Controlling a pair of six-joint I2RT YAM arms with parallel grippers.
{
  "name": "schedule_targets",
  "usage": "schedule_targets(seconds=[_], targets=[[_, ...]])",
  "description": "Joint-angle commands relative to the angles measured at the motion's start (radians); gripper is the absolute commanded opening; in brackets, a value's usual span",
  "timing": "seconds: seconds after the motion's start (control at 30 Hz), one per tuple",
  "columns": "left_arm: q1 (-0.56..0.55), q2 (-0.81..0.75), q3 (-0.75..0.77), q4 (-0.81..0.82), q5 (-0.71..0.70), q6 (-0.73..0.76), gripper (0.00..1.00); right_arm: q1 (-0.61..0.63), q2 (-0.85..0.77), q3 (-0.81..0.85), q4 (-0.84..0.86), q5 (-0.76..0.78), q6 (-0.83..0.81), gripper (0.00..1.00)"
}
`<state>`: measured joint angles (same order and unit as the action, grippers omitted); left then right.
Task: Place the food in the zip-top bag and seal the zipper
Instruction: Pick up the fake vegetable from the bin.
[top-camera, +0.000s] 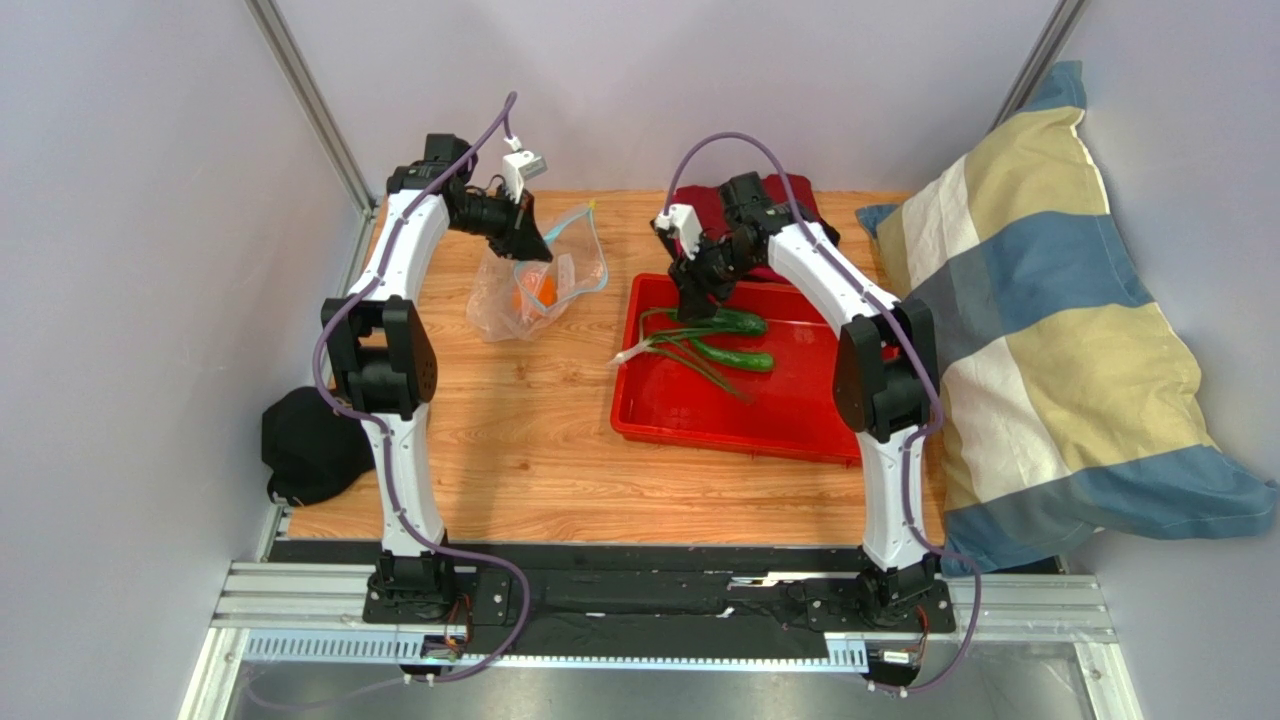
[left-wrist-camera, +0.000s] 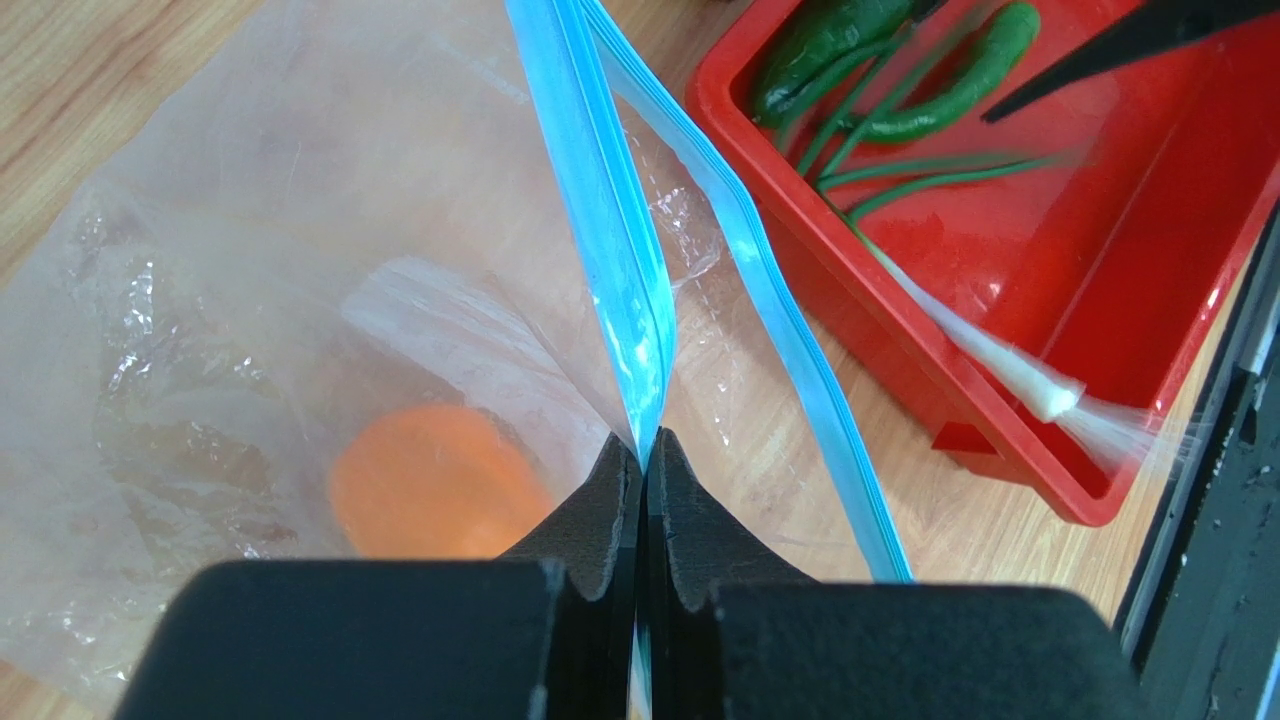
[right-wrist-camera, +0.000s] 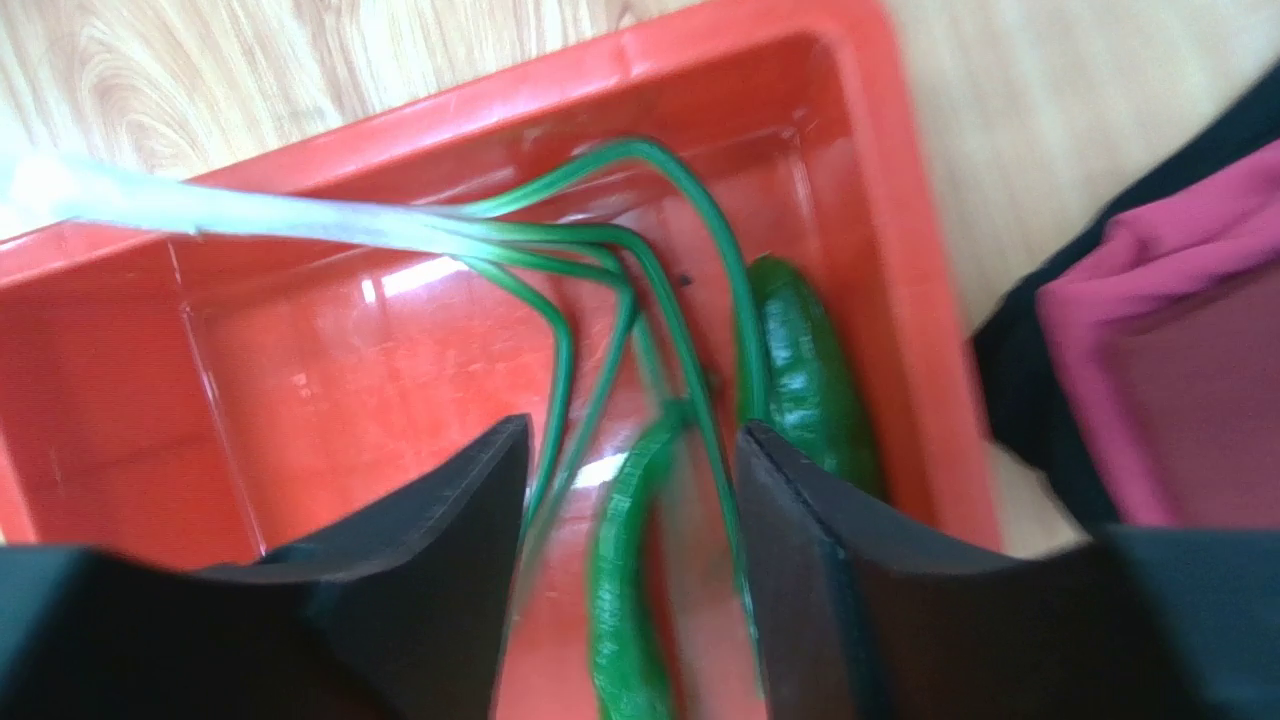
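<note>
The left end effector (left-wrist-camera: 646, 444) is seen clenched on the zipper (left-wrist-camera: 604, 225), with one bluish lip of the strip pinched between the black fingers. The other lip is left free and stands apart to the right, so the mouth is open. The zip-top bag (top-camera: 508, 305) is found at the far left of the wooden surface (top-camera: 511, 450), just beside the red tray (top-camera: 751, 416), its clear body slumped on the wood. An orange fruit (left-wrist-camera: 433, 483) is seen inside it, low against the plastic.

Over on the right, the right end effector (right-wrist-camera: 631, 438) is held released above the far part of the tray, fingers spread. Between them, one green pepper (right-wrist-camera: 624, 593) and several leaves of the green onion (right-wrist-camera: 301, 225) are framed. A second green pepper (right-wrist-camera: 807, 375) lies just outside the right finger, against the tray wall. The onion's white stalk is laid across the tray's left rim, its end poking out over the surface. The wrist view is blurred here, so contact between fingers and pepper cannot be told.

A striped pillow (top-camera: 1052, 330) is propped at the right of the surface.
</note>
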<state>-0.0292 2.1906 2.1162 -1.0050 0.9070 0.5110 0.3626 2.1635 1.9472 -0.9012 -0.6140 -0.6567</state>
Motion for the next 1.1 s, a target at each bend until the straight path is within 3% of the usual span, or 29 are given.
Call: schedule_targets(seconds=[0.0, 0.33, 0.37, 0.4, 0.63, 1.07], targets=[[0.006, -0.017, 0.033, 0.016, 0.032, 0.003, 0.00, 0.007, -0.036, -0.028, -0.024, 0.069, -0.003, 0.63], [0.006, -0.017, 0.030, 0.017, 0.030, 0.012, 0.00, 0.022, -0.108, -0.242, 0.027, 0.207, -0.012, 0.71], [0.006, -0.017, 0.028, 0.017, 0.029, 0.012, 0.00, 0.021, -0.120, -0.267, 0.063, 0.217, -0.033, 0.81], [0.005, -0.017, 0.027, 0.016, 0.029, 0.014, 0.00, 0.021, -0.131, -0.293, 0.076, 0.229, -0.044, 0.83], [0.006, -0.022, 0.014, 0.019, 0.030, 0.015, 0.00, 0.018, -0.162, -0.314, 0.137, 0.211, -0.032, 0.81], [0.006, -0.012, 0.014, 0.028, 0.026, 0.009, 0.00, 0.065, -0.024, -0.217, 0.173, 0.298, -0.004, 0.78]])
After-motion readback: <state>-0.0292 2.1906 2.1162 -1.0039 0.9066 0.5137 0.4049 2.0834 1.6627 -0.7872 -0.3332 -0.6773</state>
